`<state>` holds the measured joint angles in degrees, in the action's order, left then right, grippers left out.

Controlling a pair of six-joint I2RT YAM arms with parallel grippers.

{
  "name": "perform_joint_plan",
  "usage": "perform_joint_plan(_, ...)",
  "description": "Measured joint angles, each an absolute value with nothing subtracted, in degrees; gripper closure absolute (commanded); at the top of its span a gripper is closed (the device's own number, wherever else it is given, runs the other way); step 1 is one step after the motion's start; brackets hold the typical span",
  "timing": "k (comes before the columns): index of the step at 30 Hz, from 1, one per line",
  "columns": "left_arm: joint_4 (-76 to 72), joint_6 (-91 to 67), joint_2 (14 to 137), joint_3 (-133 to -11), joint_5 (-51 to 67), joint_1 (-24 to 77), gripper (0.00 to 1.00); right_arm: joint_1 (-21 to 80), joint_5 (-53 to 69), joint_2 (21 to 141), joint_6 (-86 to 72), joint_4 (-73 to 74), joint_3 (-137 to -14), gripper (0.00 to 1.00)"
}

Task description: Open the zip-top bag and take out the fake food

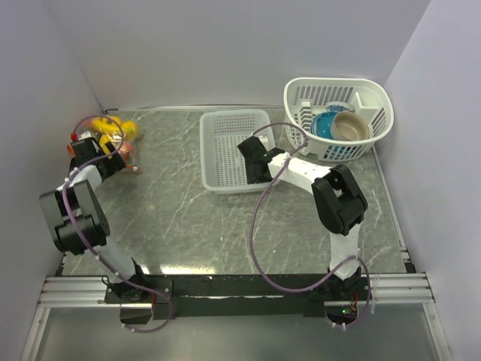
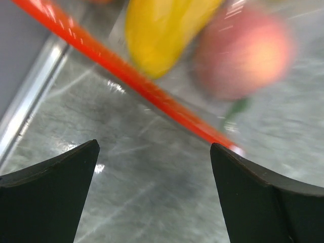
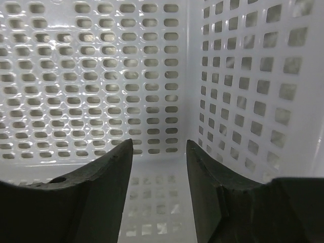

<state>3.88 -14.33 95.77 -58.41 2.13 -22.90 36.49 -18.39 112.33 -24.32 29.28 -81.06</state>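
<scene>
Left gripper (image 2: 154, 162), jaws spread, hovers just short of the orange-red zip strip (image 2: 136, 81) of the zip-top bag (image 2: 185, 96), evidently positioned to pinch it open.

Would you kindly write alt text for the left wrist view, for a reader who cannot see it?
The open left gripper hovers above the grey table, just short of the orange-red zip strip of the bag. Behind the strip, blurred through clear plastic, lie a yellow fruit and a pink-red fruit.
</scene>
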Motion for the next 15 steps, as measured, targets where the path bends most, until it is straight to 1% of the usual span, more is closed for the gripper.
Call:
perform_joint_plan(4,3.99,-14.87,103.20,-60.64,-0.86,-22.90,0.01,36.49,-18.90,110.41,-25.54,31.07,-77.73,0.52)
perform_joint_plan(7,3.62,-15.03,105.82,-62.96,-3.09,-22.68,0.01,36.49,-18.83,107.18,-26.68,32.01,-74.26,0.53)
perform_joint_plan(8,3.22,-15.20,106.34,-63.75,-3.62,-22.63,0.03,36.49,-18.74,105.58,-27.14,32.25,-72.88,0.55)
perform_joint_plan(11,1.80,-15.84,107.90,-66.87,-5.26,-22.15,0.04,36.64,-18.28,100.47,-28.08,32.51,-68.77,0.55)
perform_joint_plan(13,0.51,-16.12,108.49,-68.40,-6.11,-21.58,0.01,36.88,-17.93,96.44,-28.80,32.86,-65.89,0.55)
perform_joint_plan(15,-0.64,-16.62,108.60,-69.25,-6.63,-20.80,0.01,37.41,-17.76,93.14,-29.36,33.39,-63.81,0.53)
